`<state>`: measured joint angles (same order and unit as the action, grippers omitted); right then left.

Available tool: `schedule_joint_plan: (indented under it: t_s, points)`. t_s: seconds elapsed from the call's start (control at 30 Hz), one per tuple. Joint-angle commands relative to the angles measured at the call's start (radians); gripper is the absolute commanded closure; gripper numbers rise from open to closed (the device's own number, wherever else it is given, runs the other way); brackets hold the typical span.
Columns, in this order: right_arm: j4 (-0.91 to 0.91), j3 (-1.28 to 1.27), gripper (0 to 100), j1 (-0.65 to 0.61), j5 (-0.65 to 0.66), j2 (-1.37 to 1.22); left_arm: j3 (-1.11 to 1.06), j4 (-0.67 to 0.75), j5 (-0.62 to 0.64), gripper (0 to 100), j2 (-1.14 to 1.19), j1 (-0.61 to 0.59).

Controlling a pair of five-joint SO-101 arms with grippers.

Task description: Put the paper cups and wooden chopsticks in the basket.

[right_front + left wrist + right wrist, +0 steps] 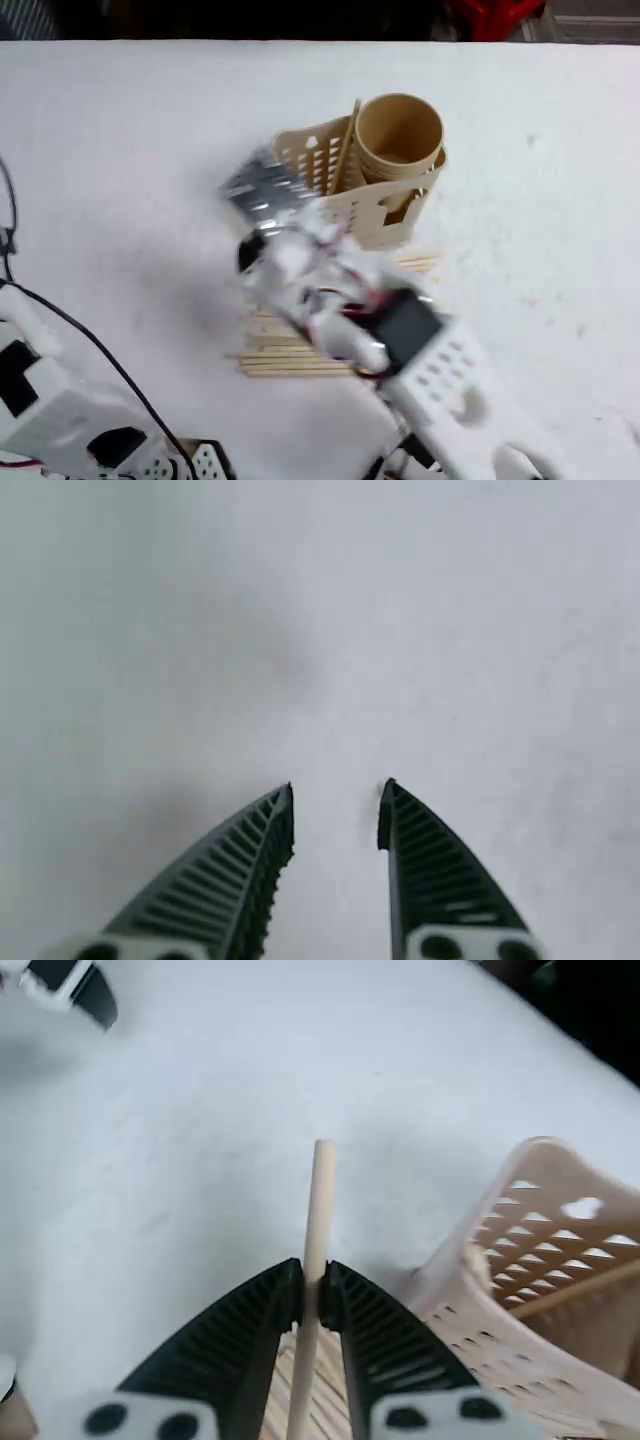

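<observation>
Between the tips of my right claw [312,1285] I am holding one wooden chopstick [320,1200], tightly clenched; the stick is passing between the two sides and its end is sticking out past the tips, above the desk [200,1160]. Just beside it the basket [540,1290] is standing, with the paper cups [400,135] stacked inside and another chopstick [347,140] leaning beside them. More chopsticks [290,358] are lying on the desk under this arm. My left claw [335,805] is hanging released over the white desk.
</observation>
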<state>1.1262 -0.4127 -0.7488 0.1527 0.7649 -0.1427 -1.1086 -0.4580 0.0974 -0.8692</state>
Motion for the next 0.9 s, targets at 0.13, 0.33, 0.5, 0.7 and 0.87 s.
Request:
schedule_joint_plan:
  t_s: [0.13,0.33,0.5,0.7,0.87]
  points:
    - [-0.133,0.091,98.2,0.206,0.057,0.064,-0.301,-0.075,-0.021,85,-0.504,0.228]
    - [-0.412,0.104,98.2,0.277,0.057,0.062,-0.749,0.084,-0.018,84,-0.826,0.371]
    - [-0.47,0.235,98.2,0.274,0.052,0.059,-1.01,0.198,-0.02,85,-0.931,0.412]
    - [-0.562,0.402,98.2,0.272,0.049,-0.031,-1.246,0.384,-0.023,85,-0.972,0.469]
    - [-0.605,0.482,98.2,0.272,-0.037,-0.183,-1.297,0.408,-0.025,85,-1.02,0.478]
